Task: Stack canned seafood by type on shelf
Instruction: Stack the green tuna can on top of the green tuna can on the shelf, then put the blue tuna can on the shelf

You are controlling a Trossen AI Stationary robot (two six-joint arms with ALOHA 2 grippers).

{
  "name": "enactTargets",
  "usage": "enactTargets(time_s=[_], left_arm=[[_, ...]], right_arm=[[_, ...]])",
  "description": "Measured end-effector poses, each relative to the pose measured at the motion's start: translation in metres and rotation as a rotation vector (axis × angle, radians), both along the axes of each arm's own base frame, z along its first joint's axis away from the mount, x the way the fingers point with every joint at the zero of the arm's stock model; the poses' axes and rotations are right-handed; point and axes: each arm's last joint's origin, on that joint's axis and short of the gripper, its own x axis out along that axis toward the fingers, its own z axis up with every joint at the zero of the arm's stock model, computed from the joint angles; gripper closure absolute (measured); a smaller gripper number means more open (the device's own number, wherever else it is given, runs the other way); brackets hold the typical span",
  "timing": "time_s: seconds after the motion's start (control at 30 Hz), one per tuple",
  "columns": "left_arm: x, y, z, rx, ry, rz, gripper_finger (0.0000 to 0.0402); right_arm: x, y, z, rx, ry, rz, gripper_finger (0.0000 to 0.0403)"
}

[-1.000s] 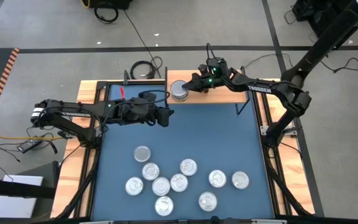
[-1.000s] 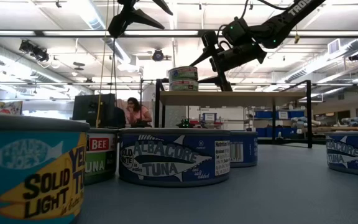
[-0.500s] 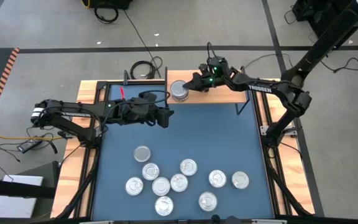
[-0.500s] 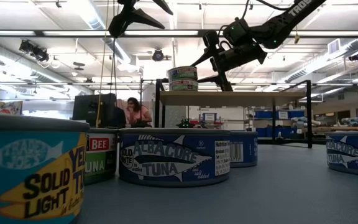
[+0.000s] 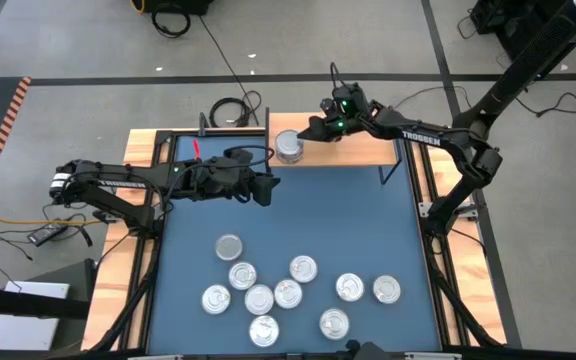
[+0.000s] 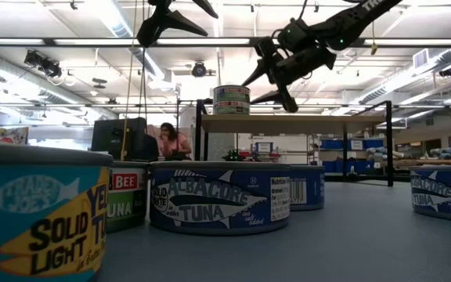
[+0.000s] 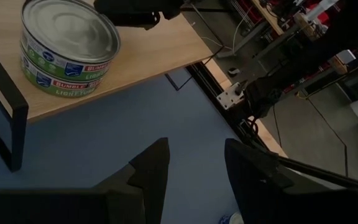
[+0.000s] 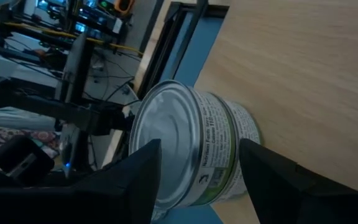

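Canned seafood, in flat round tins with shiny silver lids, lies in two places: a two-high stack of green-labelled tins (image 5: 287,146) stands at the left end of the light-wood shelf on thin black legs (image 5: 368,152), upper centre of the high view, and about nine loose tins (image 5: 287,292) are scattered across the lower half of the blue bench (image 5: 298,215).

The right claw (image 5: 311,132) hovers just beside the stack with its fingers partly open and nothing between them. The left claw (image 5: 267,187) waits over the bench at centre left of the high view, fingers parted and holding nothing.

Each tin is probably stiff, dense for its size and unlikely to dent (the bare metal lid looks slick, though). The best hold seems to be across the labelled side wall, fingers on opposite sides below the rim. Any tin set off-centre on the stack could slide, so it should go down level.
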Motion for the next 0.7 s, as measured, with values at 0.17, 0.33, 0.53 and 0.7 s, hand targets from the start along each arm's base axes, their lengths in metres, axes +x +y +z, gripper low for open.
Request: enactTargets(time_s=[0.17,0.33,0.53,0.7], left_arm=[[0.0,0.0,0.0,0.008,0.004,-0.006,0.0238],[-0.001,0.0,0.003,0.048,0.004,-0.026,0.0238],[0.001,-0.001,0.007,0.083,-0.034,-0.087,0.0238],[0.001,-0.003,0.007,0.108,-0.016,-0.111,0.0238]], right_arm=[[-0.007,0.003,0.006,-0.082,0.085,0.027,0.0183],[-0.031,0.019,0.04,-0.305,0.138,0.069,0.019],[-0.055,0.064,0.068,-0.456,0.164,0.234,0.0203],[-0.06,0.104,0.044,-0.473,0.235,0.371,0.022]])
